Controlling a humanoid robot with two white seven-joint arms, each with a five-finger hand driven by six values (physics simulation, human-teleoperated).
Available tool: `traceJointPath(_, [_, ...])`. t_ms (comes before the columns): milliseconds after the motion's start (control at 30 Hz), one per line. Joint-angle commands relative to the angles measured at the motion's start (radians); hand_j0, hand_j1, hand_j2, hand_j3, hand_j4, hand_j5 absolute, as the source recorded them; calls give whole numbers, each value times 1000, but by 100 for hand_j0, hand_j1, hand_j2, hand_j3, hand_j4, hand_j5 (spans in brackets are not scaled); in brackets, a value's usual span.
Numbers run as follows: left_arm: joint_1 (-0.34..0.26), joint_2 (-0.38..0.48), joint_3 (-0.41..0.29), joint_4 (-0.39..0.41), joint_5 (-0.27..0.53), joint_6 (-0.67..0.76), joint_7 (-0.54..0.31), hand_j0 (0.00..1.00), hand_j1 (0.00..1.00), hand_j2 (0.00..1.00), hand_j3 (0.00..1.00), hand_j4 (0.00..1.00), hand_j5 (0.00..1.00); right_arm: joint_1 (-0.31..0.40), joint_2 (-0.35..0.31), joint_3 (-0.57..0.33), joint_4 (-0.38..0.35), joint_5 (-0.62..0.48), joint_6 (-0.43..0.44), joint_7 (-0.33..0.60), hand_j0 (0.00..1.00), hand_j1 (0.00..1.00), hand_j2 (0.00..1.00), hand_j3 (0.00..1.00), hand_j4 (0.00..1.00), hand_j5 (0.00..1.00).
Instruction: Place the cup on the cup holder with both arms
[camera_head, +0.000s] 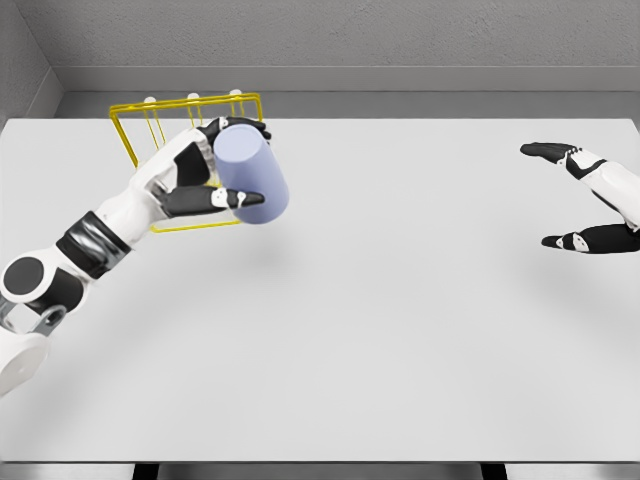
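Note:
A pale lavender cup (252, 172) is held tilted above the white table, in front of a yellow wire cup holder (185, 108) at the back left. My left hand (225, 165) is shut on the cup, thumb across its lower side and fingers over its top. The holder's white-tipped pegs show above the hand; its middle is partly hidden behind my hand and the cup. My right hand (575, 195) hovers at the right edge of the view, far from the cup, fingers spread and holding nothing.
The white table (400, 320) spreads across the view, its front edge near the bottom. A grey wall runs behind the table's far edge, just past the holder.

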Motion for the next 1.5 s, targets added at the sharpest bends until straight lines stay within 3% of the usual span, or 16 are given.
traceJointPath(0, [0,24,11,-2,11,0,0,68,68,68,68,68,68,0,-1,0,0,-8,3,0,100,100,100,100,100,100])
traceJointPath(567, [-29,49,59,14,46,0,0,68,68,68,68,68,68,2,-1,-2,1,-8,3,0,100,100,100,100,100,100])
traceJointPath(800, [-74,40,60,92,46,0,0,68,68,68,68,68,68,2,1,0,1,-7,3,0,100,100,100,100,100,100])
traceJointPath(1467, [-83,46,82,135,46,0,0,68,68,68,68,68,68,0,1,2,1,-7,3,0,100,100,100,100,100,100])
